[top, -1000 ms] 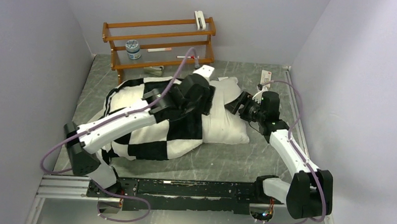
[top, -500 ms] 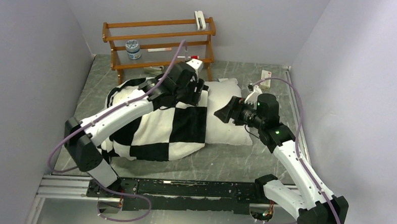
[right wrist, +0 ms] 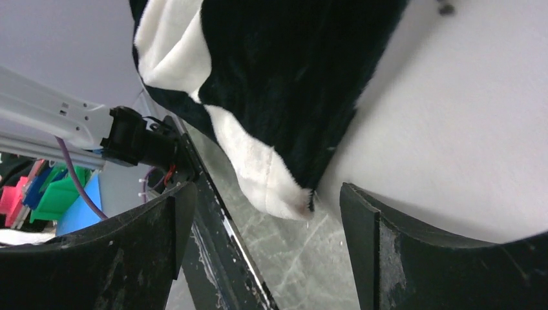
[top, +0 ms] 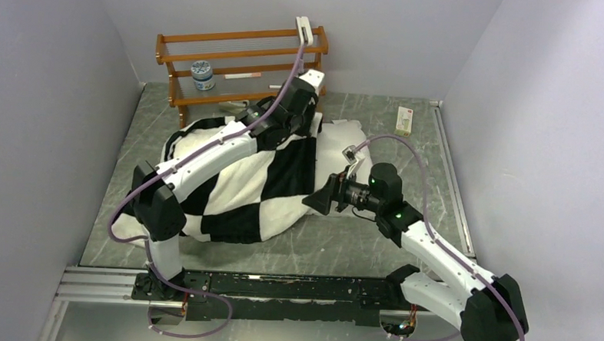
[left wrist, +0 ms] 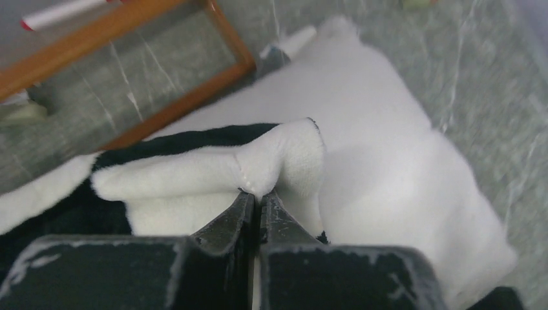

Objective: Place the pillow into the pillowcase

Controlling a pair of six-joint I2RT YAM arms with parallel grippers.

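Surface: grey marbled table (top: 372, 250) between plain pale walls, with a wooden rack (top: 242, 60) at the rear.
Left gripper (left wrist: 258, 197): jaws together, clamped on a white fold of the pillowcase (left wrist: 213, 171) hem at its far edge.
Right gripper (right wrist: 268, 194): jaws apart, holding nothing. The near hem corner hangs between the fingers.
Pillowcase position: spread across the table centre, mouth facing right.
Pillow (left wrist: 388, 168) position: inside the pillowcase for most of its length. Its right end projects bare from the mouth.
Completed: insertion judged largely done.
Remaining: grip the near hem, then draw the mouth over the exposed end.
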